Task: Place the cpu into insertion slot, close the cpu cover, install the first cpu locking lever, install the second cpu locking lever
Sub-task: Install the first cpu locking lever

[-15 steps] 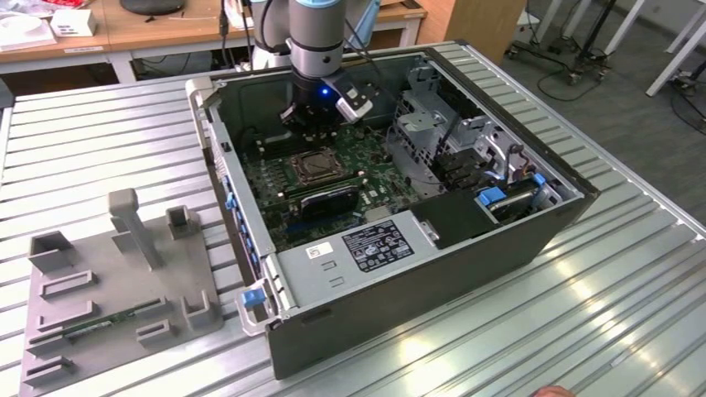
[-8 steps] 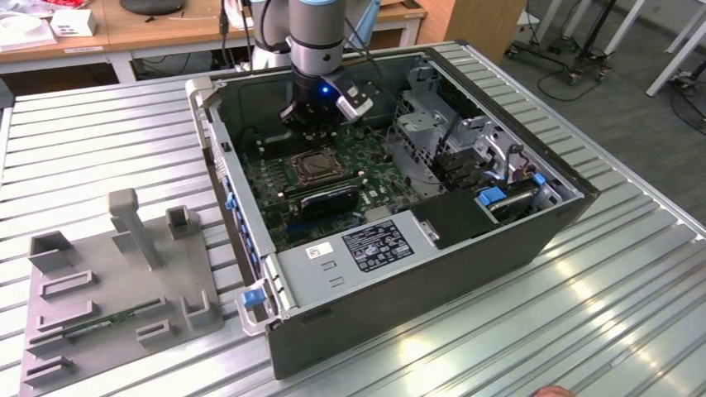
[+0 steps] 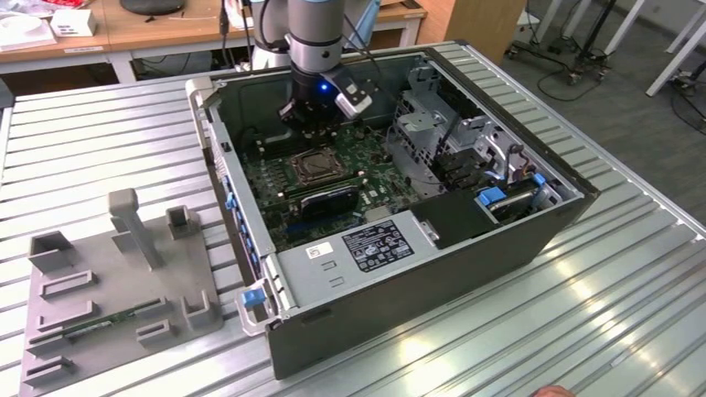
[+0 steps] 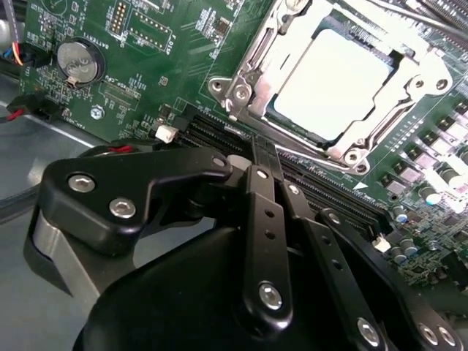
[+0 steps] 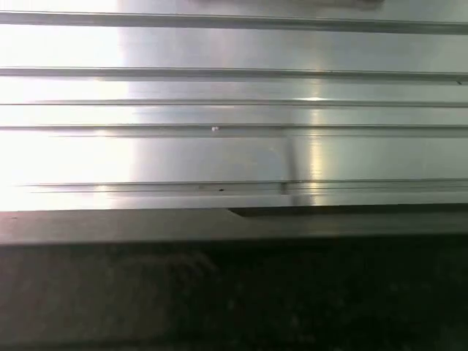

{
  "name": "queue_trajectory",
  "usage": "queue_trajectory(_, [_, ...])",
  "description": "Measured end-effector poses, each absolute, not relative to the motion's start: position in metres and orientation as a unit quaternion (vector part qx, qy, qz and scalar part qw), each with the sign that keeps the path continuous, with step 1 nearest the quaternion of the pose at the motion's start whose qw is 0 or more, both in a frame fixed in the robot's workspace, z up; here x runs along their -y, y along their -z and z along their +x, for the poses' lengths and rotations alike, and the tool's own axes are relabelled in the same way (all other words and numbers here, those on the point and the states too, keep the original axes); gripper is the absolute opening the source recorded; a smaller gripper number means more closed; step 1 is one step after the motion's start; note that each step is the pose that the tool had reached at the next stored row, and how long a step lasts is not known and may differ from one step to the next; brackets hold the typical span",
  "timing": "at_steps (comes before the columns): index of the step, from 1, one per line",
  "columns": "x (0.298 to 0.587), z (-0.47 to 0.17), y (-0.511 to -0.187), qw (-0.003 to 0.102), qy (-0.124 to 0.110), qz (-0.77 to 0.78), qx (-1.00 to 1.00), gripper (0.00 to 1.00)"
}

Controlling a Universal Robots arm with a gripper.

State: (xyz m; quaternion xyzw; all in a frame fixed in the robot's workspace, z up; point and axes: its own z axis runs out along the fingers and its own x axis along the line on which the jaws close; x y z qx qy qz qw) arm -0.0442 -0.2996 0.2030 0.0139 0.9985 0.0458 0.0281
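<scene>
The cpu [image 4: 329,80] lay seated in the insertion slot [image 3: 296,175], middle of the motherboard [image 4: 183,51], cpu cover [image 4: 245,69] down. The gripper [image 4: 262,157] hung clenched, empty, just beside. Lever-locking seemed in hand, demanding a precise hooking push.

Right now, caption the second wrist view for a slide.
End effector over the motherboard, near the cpu seated in the insertion slot, framed by the cpu cover.

hand [image 3: 313,131] inside open case [image 3: 441,273] | over green motherboard [image 3: 369,155] | near insertion slot [image 3: 313,168] | grey fixture [image 3: 111,285] beside case
</scene>
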Motion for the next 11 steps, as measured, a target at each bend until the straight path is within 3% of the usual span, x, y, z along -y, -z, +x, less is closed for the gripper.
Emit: queue_trajectory(11, [0.2994, -0.0442, -0.2030, 0.033, -0.046, 0.014, -0.998, 0.11])
